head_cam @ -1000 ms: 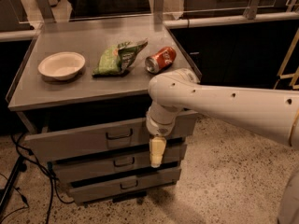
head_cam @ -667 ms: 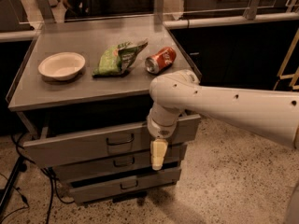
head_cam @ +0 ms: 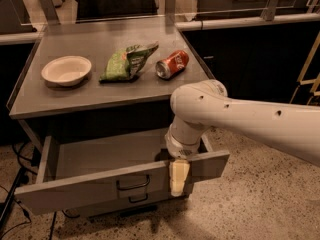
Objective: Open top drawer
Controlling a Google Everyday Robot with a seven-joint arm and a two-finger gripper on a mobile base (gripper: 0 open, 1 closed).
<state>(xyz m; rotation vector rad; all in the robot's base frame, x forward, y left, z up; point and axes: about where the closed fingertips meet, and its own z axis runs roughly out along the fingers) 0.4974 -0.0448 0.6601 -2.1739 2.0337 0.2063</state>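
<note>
The top drawer (head_cam: 90, 186) is a grey metal drawer with a small dark bail handle (head_cam: 133, 185) at the centre of its front. It stands pulled far out of the cabinet, and its inside (head_cam: 110, 154) shows nothing in it. My gripper (head_cam: 179, 177), cream-coloured at the end of a white arm (head_cam: 235, 119), hangs over the top edge of the drawer front, just right of the handle and touching the panel. A lower drawer's handle (head_cam: 134, 199) peeks out beneath the open drawer.
On the cabinet top (head_cam: 100, 96) stand a white bowl (head_cam: 66, 70), a green snack bag (head_cam: 127, 61) and a red soda can (head_cam: 172, 64) on its side. Cables (head_cam: 15, 184) lie on the speckled floor at the left. A dark counter runs behind.
The top drawer has slid far out towards the camera, and its inside now shows. My gripper has moved out with the drawer front.
</note>
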